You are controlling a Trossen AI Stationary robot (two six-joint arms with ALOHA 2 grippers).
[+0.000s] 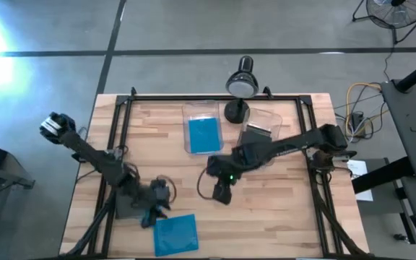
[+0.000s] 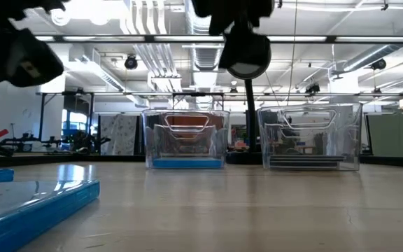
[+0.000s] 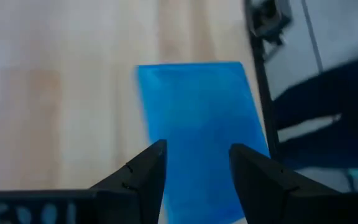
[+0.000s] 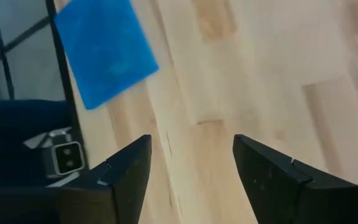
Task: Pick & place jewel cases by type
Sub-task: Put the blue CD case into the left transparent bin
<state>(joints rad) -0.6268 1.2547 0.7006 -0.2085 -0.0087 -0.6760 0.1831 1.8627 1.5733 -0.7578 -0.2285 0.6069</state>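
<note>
3 blue jewel cases [image 1: 175,235] [image 1: 204,134], 2 clear bins [image 2: 185,138] [image 2: 311,137].

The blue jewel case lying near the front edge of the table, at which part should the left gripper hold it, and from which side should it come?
Probably at the edge nearest the left gripper, coming from above. The blue jewel case lies flat on the wooden table, so only its thin edges offer a hold. The gripper's open fingers already hover over that edge. One finger would likely need to slip under the edge, or tilt the case up first.

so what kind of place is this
Probably an industrial lab or workshop: bare ceiling ducts and strip lights over an open hall, a concrete floor with a fan, and a wooden table in a metal frame.
</note>
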